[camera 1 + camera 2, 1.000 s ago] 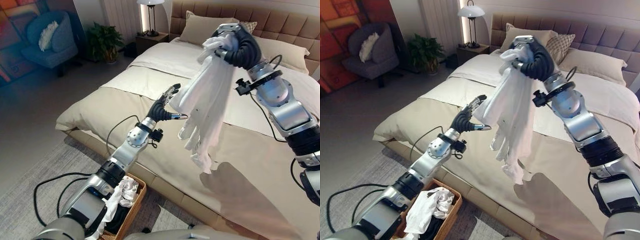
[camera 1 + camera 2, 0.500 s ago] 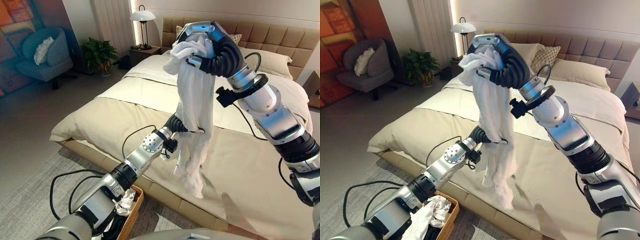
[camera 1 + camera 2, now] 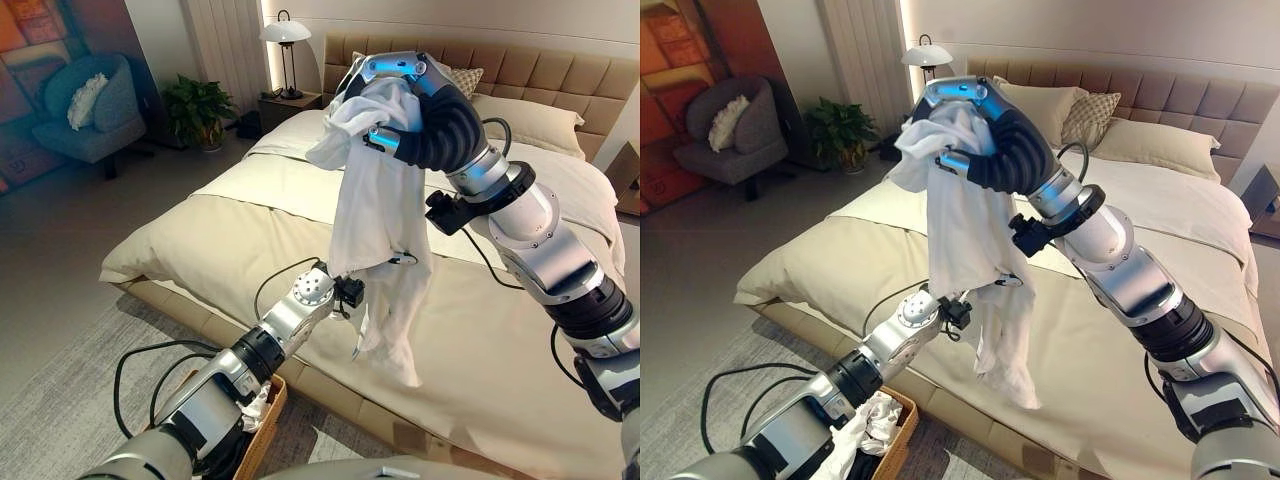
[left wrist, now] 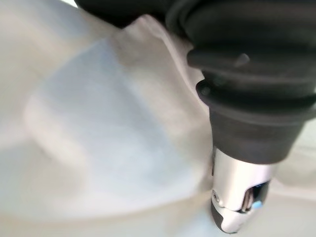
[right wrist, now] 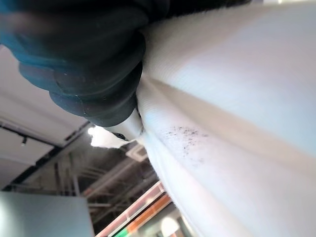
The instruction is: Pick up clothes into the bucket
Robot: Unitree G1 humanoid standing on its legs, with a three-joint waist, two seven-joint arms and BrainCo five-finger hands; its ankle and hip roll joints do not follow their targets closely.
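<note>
Left eye view: the white garment hangs in the air above the bed, its top bunched in the right hand, whose fingers are curled tight round the cloth. The high grip lets the full length drop free, so the hem clears the bed and the cloth can be carried without dragging. The left hand is behind the lower folds of the garment; whether its fingers grasp the cloth cannot be told. Its likely purpose there is to gather or steady the loose lower part. The basket stands on the floor beside the bed, below the left arm, with white clothes already in it. The garment is well apart from the basket, so transfer is not yet done
</note>
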